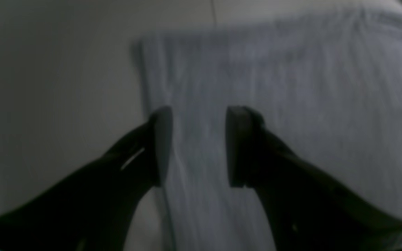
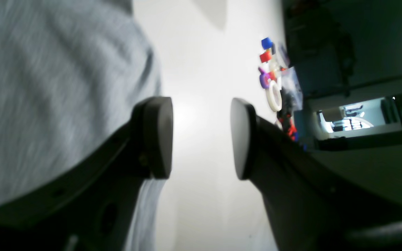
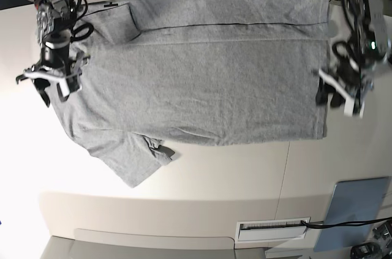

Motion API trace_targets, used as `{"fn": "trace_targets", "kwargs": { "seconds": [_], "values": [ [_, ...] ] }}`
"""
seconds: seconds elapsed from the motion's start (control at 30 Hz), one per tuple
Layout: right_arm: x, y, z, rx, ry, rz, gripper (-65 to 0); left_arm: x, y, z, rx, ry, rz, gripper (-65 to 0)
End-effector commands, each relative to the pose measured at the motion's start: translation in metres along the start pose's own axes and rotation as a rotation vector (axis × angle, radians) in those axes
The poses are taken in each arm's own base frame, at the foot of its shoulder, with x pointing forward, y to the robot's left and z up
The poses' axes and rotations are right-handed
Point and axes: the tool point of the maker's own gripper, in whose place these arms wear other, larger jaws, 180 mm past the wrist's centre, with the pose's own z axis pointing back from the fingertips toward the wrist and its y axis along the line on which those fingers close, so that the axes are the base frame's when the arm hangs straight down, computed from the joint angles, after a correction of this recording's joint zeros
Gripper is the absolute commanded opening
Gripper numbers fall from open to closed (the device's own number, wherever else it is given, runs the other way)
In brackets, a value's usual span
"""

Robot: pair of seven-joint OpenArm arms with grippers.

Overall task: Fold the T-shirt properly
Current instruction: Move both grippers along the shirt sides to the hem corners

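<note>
Shirt status: the T-shirt [image 3: 202,69] lies spread flat on the table [image 3: 202,179], plain grey side up, lettering not visible. It runs sideways across the base view. One sleeve [image 3: 131,158] sticks out toward the near edge with a small crumpled fold at its armpit; the other sleeve [image 3: 113,20] lies at the far side. A thin dark line runs lengthwise along the far part of the cloth.

My left gripper [image 3: 334,95] is over the straight edge of the shirt at the base view's right. Jaws are spread apart, nothing between them. In the left wrist view the left gripper [image 1: 197,146] straddles grey cloth [image 1: 291,104] just inside its edge, one finger [image 1: 162,143] about on the edge line. The pads are well above the fabric; that view is dark and blurred.

My right gripper [image 3: 52,84] is at the opposite end, by the shoulder area. Also spread wide and empty. Right wrist view: right gripper [image 2: 201,136] shows bare white table [image 2: 201,195] between the fingers, shirt fabric [image 2: 47,87] off to one side behind one finger [image 2: 157,136]. Some small coloured parts [image 2: 272,76] sit at the table's edge, well apart from the shirt.
</note>
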Motion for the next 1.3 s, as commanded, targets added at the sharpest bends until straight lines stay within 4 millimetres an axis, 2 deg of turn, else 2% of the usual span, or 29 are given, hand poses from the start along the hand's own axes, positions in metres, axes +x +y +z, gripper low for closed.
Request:
{"fn": "trace_targets", "kwargs": {
  "seconds": [0.0, 0.07, 0.23, 0.4, 0.5, 0.77, 1.03, 1.1, 1.17, 1.23, 1.27],
  "values": [
    [0.013, -0.015, -0.003, -0.041, -0.046, -0.012, -38.5, 0.018, 0.008, -0.006, 0.015, -0.035, -0.003, -38.3],
    [0.015, -0.016, -0.008, -0.034, -0.041, -0.05, -38.5, 0.019, 0.018, -0.026, 0.043, -0.007, 0.014, -38.3],
    [0.011, -0.001, -0.019, 0.051, -0.013, -0.054, -38.6, 0.018, 0.039, -0.073, 0.078, 0.071, 0.087, -38.1],
    [0.012, 0.006, -0.02, 0.079, -0.009, -0.07, -38.6, 0.038, 0.065, -0.098, 0.114, 0.071, 0.176, -38.1],
    [0.012, 0.006, -0.02, 0.08, -0.008, -0.072, -38.6, 0.037, 0.074, -0.107, 0.12, 0.109, 0.227, -38.1],
    [0.012, 0.006, -0.02, 0.079, -0.009, -0.072, -38.6, 0.007, 0.067, -0.118, 0.041, 0.233, 0.244, -38.1],
    [0.014, 0.003, -0.021, 0.073, -0.015, -0.075, -38.6, -0.001, 0.032, -0.128, -0.064, 0.255, 0.224, -38.9],
    [0.016, 0.003, -0.022, 0.071, -0.019, -0.076, -38.6, 0.0, 0.031, -0.128, -0.067, 0.254, 0.224, -44.5],
    [0.019, 0.0, -0.025, 0.065, -0.025, -0.086, -38.6, -0.001, 0.032, -0.128, -0.065, 0.257, 0.222, -53.8],
    [0.021, -0.003, -0.032, 0.07, -0.019, -0.126, -38.6, -0.003, 0.032, -0.127, -0.066, 0.269, 0.213, -62.6],
    [0.022, -0.003, -0.038, 0.083, -0.017, -0.139, -38.6, -0.005, 0.032, -0.126, -0.064, 0.28, 0.204, -65.0]
  ]
}}
